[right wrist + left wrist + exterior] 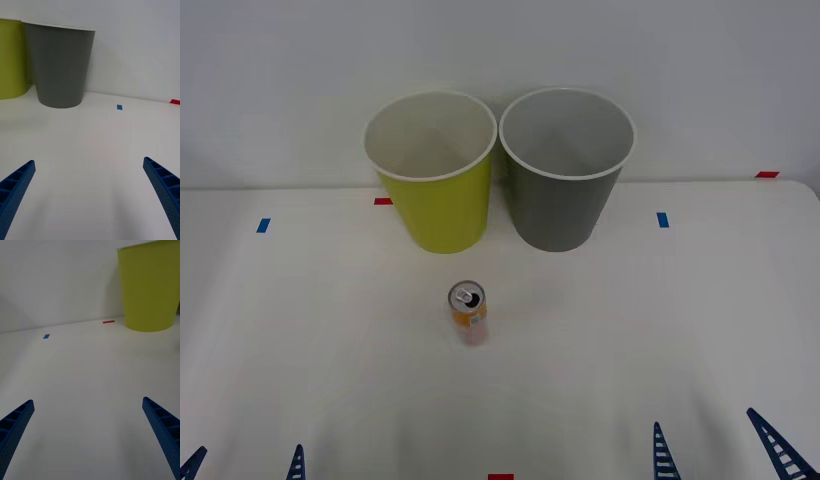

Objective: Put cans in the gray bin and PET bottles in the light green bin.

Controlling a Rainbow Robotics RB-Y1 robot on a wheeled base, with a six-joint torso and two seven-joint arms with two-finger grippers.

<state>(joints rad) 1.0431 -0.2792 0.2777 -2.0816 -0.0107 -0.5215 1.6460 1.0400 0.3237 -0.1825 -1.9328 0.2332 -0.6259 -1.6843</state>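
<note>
Front view is showing both grippers, left (245,462) and right (720,445), fingers released, waiting well short of the can (468,312), which is standing upright and untouched.

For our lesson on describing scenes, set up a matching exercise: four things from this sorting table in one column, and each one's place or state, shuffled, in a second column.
Things:
1. small orange-and-pale drink can
2. yellow-green tapered round bin
3. dark gray tapered round bin
4. right gripper

Places or states:
A. far side of the table, on the robot's right
B. open at the near edge, holding nothing
C. upright on the table, in front of both bins
D. far side of the table, on the robot's left

Pairs: 1-C, 2-D, 3-A, 4-B
</note>
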